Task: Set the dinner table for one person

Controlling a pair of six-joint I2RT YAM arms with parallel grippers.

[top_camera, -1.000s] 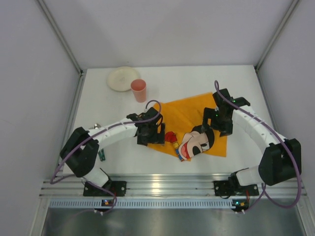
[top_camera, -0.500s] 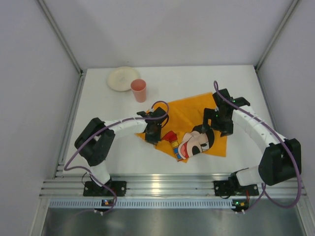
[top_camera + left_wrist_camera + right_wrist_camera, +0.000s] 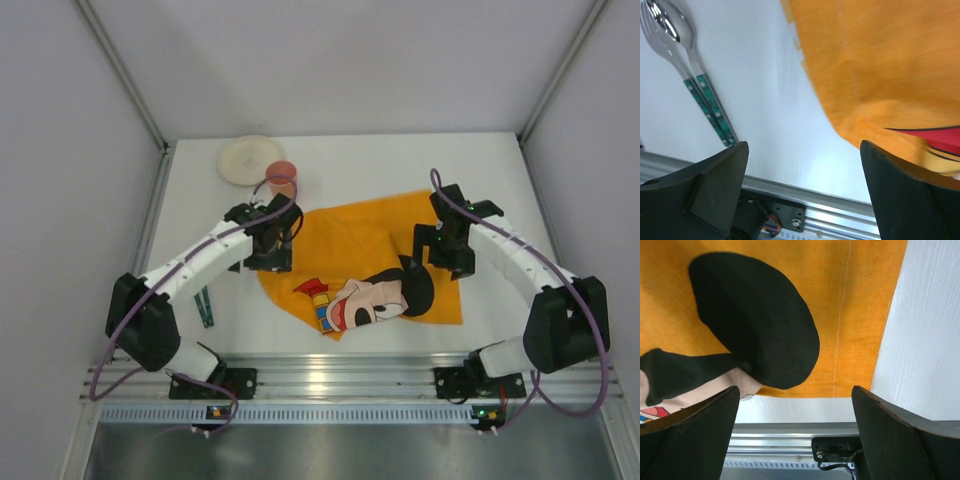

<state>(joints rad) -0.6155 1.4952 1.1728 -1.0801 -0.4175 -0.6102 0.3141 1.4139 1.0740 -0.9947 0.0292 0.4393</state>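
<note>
Hovering Wide Open Over the Cloth

Both grippers hang with jaws spread wide and nothing between them. The left gripper (image 3: 802,146) sits above the left edge of the orange Mickey Mouse cloth (image 3: 360,235), the right gripper (image 3: 795,390) above its right side. The cloth lies on the white dinner table (image 3: 350,160); a fork and spoon (image 3: 707,105) lie near its left.

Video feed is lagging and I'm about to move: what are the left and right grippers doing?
Left gripper: open, holding nothing.
Right gripper: open above the orange cloth, holding nothing.
</note>
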